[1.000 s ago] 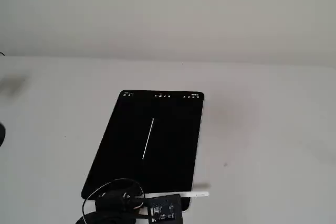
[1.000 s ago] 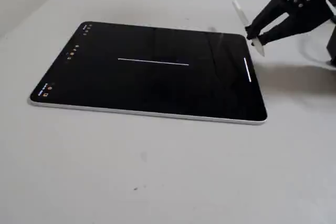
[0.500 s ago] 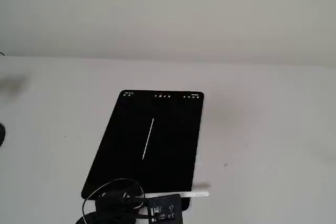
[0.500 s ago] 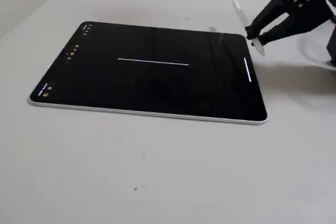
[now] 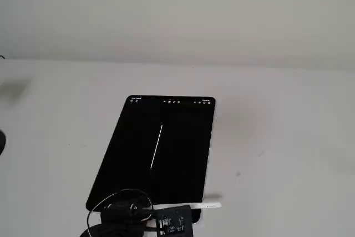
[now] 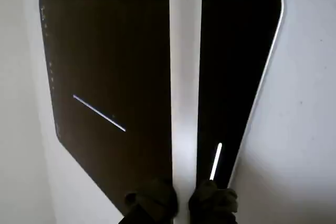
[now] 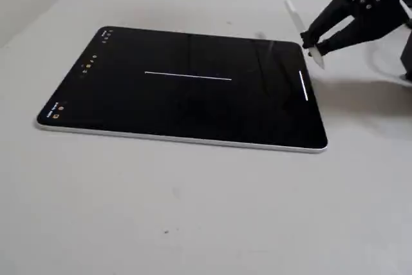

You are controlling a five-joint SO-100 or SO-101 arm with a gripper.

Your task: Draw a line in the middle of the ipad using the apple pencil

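Observation:
The ipad [image 7: 161, 104] lies flat on the grey table with its black screen lit. A thin white line [image 7: 188, 76] runs along the middle of the screen, and it also shows in the other fixed view as the line [image 5: 156, 146] and in the wrist view as the line [image 6: 98, 112]. My gripper [image 7: 313, 44] is shut on the white apple pencil [image 7: 297, 20] just off the ipad's short edge, away from the icons. The pencil tip points down beside that corner. In the wrist view the apple pencil [image 6: 185, 87] stands blurred between the black fingers [image 6: 152, 203].
A short white bar [image 7: 303, 85] glows on the screen near the gripper's edge of the ipad. Black cable [image 5: 119, 209] loops beside the arm at the bottom of a fixed view. Bare grey table [image 7: 193, 210] surrounds the ipad.

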